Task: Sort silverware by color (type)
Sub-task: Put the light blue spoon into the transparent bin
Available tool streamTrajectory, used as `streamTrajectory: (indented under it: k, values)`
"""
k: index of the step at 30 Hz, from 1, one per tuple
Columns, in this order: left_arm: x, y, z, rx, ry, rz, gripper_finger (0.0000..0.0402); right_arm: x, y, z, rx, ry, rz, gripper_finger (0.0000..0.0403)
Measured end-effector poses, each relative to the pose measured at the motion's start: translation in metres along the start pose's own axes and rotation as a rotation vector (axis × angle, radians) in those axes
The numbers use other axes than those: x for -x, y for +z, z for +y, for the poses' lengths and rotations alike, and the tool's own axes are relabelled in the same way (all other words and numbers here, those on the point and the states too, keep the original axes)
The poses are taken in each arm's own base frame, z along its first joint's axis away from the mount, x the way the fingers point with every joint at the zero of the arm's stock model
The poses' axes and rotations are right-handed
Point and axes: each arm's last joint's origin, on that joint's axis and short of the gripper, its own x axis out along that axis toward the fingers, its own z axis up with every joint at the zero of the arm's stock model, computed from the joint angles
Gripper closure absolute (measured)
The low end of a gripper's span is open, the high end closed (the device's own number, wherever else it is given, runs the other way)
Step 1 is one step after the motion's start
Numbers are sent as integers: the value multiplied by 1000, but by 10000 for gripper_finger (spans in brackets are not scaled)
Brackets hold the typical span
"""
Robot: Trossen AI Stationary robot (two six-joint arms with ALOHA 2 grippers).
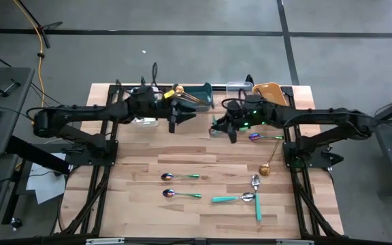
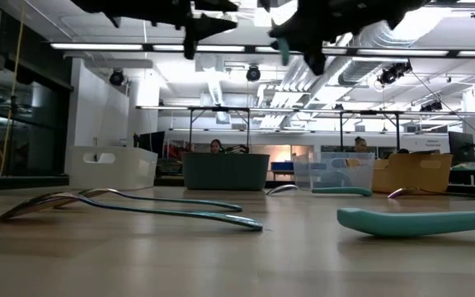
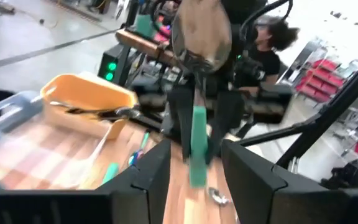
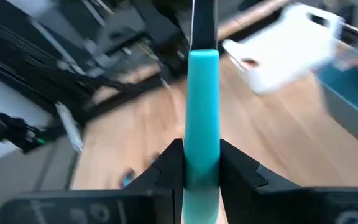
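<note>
A: Holding what, the right jaws (image 4: 202, 163)?
B: The teal spoon (image 4: 203, 106), pinched, standing straight up out of them. Left jaws (image 3: 194, 163) stand partly open, clear of it (high above the bench (image 1: 141, 190)).

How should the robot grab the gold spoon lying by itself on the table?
Probably take the gold spoon by the middle of its thin handle, coming straight down from above with the jaws across it. It lies flat on the table, and its round bowl end looks harder to pinch.
</note>
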Motion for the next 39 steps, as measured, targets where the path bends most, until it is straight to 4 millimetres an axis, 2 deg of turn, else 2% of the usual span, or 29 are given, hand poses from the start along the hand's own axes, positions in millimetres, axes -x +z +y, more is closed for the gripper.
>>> streamTrajectory:
  k: [4, 9, 15, 19, 26, 31, 35, 39]
  values:
    - [27, 6, 0, 3, 45, 70, 261, 34, -2, -3, 23, -127, 64, 339]
    - [50, 3, -5, -19, 57, -20, 266, 80, -4, 1, 30, -264, 59, 339]
    - [60, -17, -7, -15, 40, -123, 276, 129, -6, 12, 41, -361, -51, 339]
    - [60, -19, -8, -16, 33, -126, 282, 145, -7, 17, 31, -366, -111, 339]
    - [61, -16, -9, -54, 30, -157, 289, 143, -7, 17, 27, -371, -103, 339]
    - [61, -16, -9, -56, 31, -159, 289, 123, -1, 8, -30, -452, -127, 339]
    - [61, -16, -9, -56, 31, -160, 289, 101, 15, -14, -64, -568, -70, 339]
    - [61, -16, -9, -56, 31, -160, 289, 83, 26, -54, -115, -676, 92, 339]
